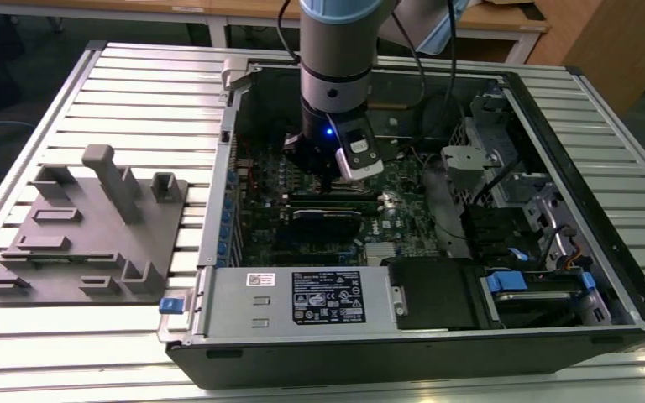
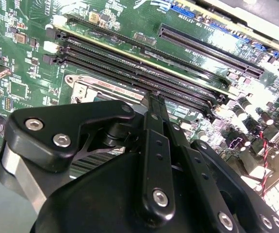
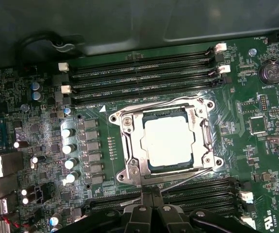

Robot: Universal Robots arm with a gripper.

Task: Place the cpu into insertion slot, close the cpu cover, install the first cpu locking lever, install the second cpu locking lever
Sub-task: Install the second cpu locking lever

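Nearest in the first wrist view are the black fingertips of the gripper [image 3: 151,201], pressed together with nothing between them, their tips just at the near edge of the socket. They appear to sit over a thin lever [image 3: 188,178] that runs slantwise along that edge, which would suit pushing it down rather than grasping anything (a judgement from the closed, empty fingers).

Just beyond lies the cpu [image 3: 167,139], flat in the insertion slot [image 3: 121,118], its pale metal top showing through the window of the cpu cover [image 3: 132,145], which looks folded down over it. A second lever [image 3: 154,103] runs along the far edge of the socket; whether either lever is hooked home I cannot tell.

Farther off, long memory slots [image 3: 144,73] lie in rows on the green board, with more of them flanking the fingertips on the near side, so the room to work is narrow. A row of small capacitors [image 3: 69,148] stands beside the socket.

In the exterior view the arm [image 1: 339,59] reaches straight down into the open computer case [image 1: 591,101], whose walls, cables and drive cage crowd it. A power supply [image 1: 300,298] sits at the case's near edge, and a grey fixture tray [image 1: 81,231] rests on the table at the exterior view's left.
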